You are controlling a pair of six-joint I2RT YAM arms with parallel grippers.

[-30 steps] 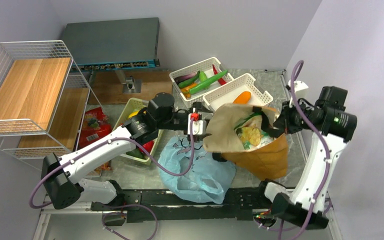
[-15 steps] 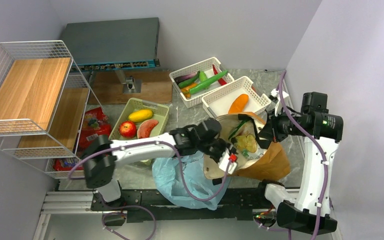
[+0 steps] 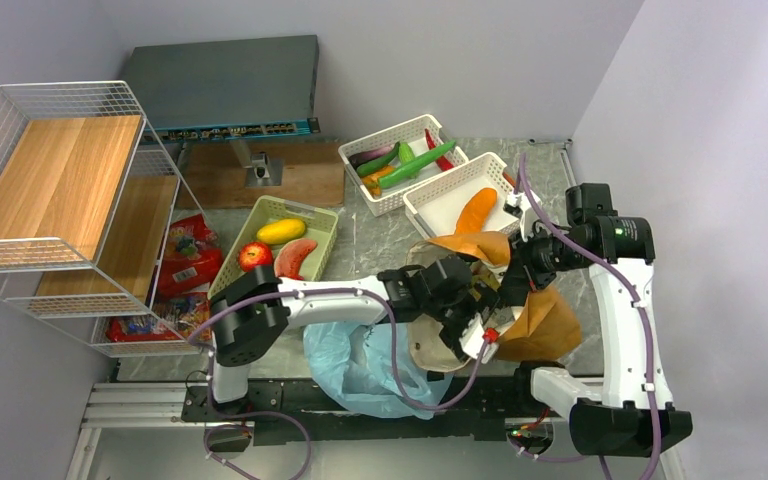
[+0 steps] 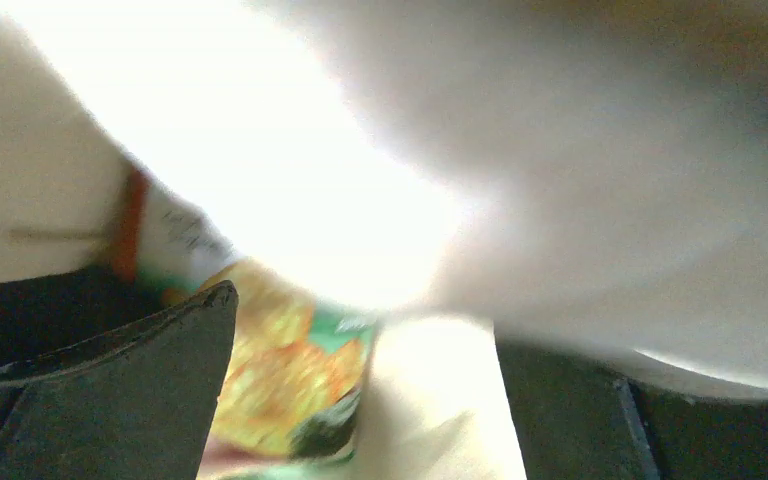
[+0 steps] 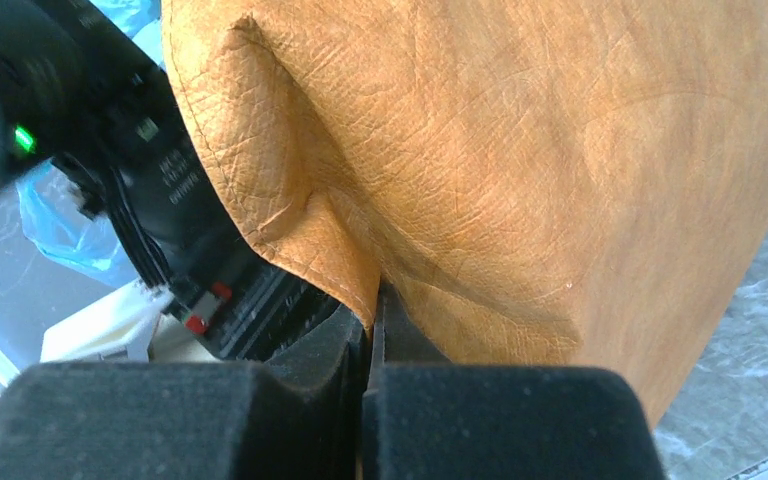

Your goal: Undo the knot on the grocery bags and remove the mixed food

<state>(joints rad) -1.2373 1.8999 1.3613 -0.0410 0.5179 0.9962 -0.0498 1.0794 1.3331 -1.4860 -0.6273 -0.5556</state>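
Note:
The mustard-brown tote (image 3: 545, 318) lies at the right with its cream-lined mouth facing left. My right gripper (image 3: 522, 272) is shut on a fold of its rim (image 5: 360, 285). My left gripper (image 3: 468, 312) sits inside the mouth, open, fingers (image 4: 120, 390) wide apart. Between them show a snack pack (image 4: 285, 375) printed in yellow-orange and green, and cream lining (image 4: 440, 410); the left gripper holds nothing. The light-blue plastic bag (image 3: 355, 362) lies flat under the left arm. A mango (image 3: 280, 231), an apple (image 3: 254, 256) and a watermelon slice (image 3: 295, 258) lie in the green tray (image 3: 326, 222).
Two white baskets stand at the back: one (image 3: 430, 127) holds a cucumber (image 3: 415, 166), the other (image 3: 438, 210) a carrot (image 3: 476, 208). A wire shelf (image 3: 50, 190) stands at the left with red snack packs (image 3: 188, 257) beside it. A wall runs close on the right.
My left arm swung from beside the green tray to the tote and pushed its gripper into the mouth. The right arm drew the pinched rim lower and leftward.

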